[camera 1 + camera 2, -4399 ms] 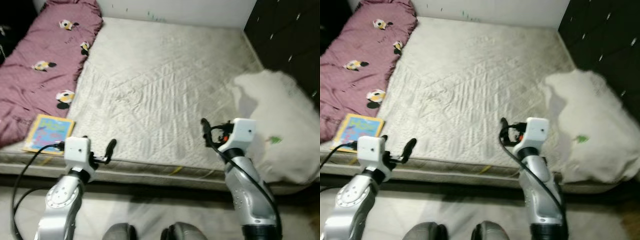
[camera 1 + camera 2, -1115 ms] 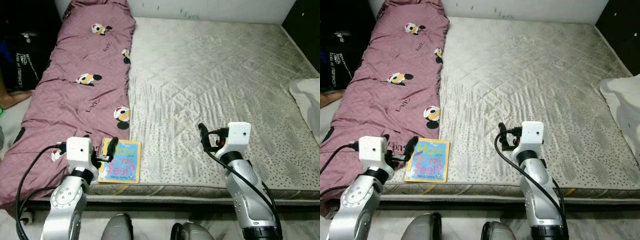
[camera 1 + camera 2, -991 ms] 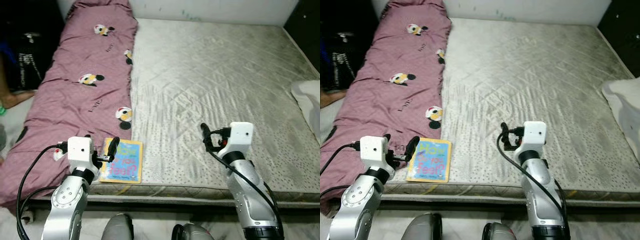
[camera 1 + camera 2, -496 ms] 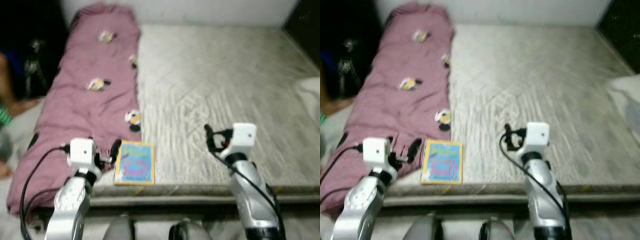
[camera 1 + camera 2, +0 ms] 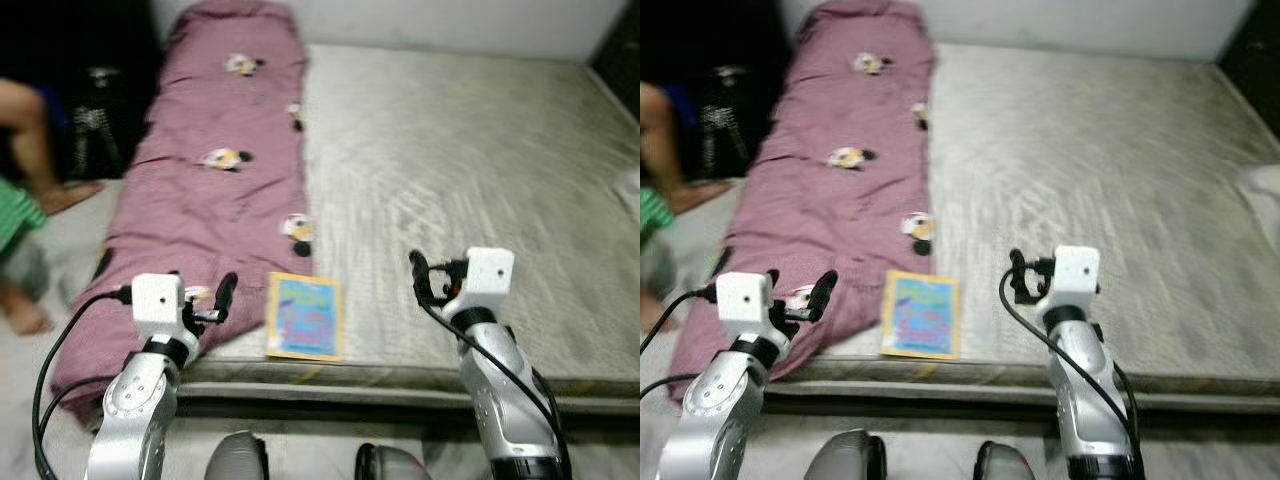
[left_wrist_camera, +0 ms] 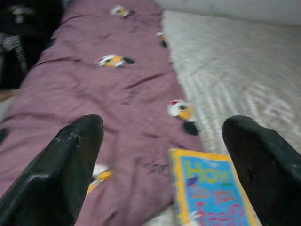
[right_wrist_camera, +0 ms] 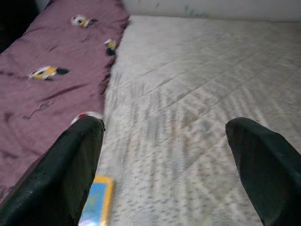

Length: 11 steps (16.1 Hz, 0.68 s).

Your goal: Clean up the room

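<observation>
Bed (image 5: pixel 480 150): bare grey quilted mattress spans most of what lies before me; I stand at its near edge.

Quilt (image 5: pixel 215 190): maroon, cartoon-printed, laid in a long strip down the bed's left side, its lower end spilling toward the near corner.

A person's leg and foot sit at the far left, on the floor beside the bed. Keep clear of them.

Book (image 5: pixel 305 315): yellow border, blue cover, flat on the mattress at the near edge, just beside the quilt's right hem, between my two arms and closer to the left one.

Left pincer (image 5: pixel 222 297): wide open, empty, hovering over the quilt's lower end, just left of the book. Right pincer (image 5: pixel 418 275): wide open, empty, over bare mattress, well to the book's right.

Judgement: step in hand is fetching the book. It lies flat, so I should slide one finger under the near edge and pinch the cover, not press down from above. Steady the body first; the head views are blurred.
</observation>
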Available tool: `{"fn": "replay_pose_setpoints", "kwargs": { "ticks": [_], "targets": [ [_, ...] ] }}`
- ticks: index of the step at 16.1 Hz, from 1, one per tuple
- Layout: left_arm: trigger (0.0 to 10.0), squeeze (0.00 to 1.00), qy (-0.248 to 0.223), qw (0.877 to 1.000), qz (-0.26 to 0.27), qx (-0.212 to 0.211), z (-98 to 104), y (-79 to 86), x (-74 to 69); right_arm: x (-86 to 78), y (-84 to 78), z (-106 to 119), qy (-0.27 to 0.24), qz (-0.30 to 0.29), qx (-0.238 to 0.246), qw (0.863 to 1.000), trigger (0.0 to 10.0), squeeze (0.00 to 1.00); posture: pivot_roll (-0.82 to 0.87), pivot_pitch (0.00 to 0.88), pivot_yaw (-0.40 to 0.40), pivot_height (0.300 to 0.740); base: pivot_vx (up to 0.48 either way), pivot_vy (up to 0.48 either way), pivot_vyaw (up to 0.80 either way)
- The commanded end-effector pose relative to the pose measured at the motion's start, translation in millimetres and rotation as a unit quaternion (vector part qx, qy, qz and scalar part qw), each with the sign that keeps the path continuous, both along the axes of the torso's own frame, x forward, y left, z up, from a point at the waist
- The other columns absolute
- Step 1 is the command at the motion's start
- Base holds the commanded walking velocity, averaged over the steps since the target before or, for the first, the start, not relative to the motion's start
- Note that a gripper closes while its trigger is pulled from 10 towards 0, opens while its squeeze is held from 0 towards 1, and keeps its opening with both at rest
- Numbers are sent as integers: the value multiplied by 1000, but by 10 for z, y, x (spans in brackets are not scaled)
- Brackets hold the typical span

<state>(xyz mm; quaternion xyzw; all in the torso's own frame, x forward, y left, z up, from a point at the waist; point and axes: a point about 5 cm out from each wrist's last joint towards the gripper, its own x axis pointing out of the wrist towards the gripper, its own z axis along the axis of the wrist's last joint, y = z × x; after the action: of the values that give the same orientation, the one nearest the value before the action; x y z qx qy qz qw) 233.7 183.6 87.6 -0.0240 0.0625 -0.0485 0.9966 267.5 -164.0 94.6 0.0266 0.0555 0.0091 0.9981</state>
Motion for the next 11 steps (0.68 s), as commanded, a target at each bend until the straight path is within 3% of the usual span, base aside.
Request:
{"fn": "replay_pose_setpoints", "kwargs": {
  "ticks": [1, 3, 6, 9, 11],
  "targets": [
    [10000, 0, 1, 1000, 1, -1, 11, 12, -16, -9, 10, 14, 0, 5, -2, 1000, 10000, 0, 35, 157, -48, 740, 0, 480, 0],
    [10000, 0, -4, 1000, 2, 1, 27, 11, -4, -11, 5, 15, 0, 1, -3, 1000, 10000, 0, 33, 158, -48, 740, 0, 480, 0],
    [10000, 0, -8, 1000, 11, 21, 36, 56, 11, -41, -17, -3, 1, -7, -2, 1000, 10000, 0, 32, 156, -48, 740, 0, 0, 0],
    [10000, 0, -4, 1000, 8, -5, 64, 99, 82, -44, -21, 0, -1, -11, 3, 1000, 10000, 0, 30, 149, -51, 740, 0, 0, 0],
    [10000, 0, -9, 1000, 9, -1, 84, 111, 105, -46, -20, -3, 1, -13, 6, 1000, 10000, 0, 29, 152, -50, 740, 0, 0, 0]
  ]
}}
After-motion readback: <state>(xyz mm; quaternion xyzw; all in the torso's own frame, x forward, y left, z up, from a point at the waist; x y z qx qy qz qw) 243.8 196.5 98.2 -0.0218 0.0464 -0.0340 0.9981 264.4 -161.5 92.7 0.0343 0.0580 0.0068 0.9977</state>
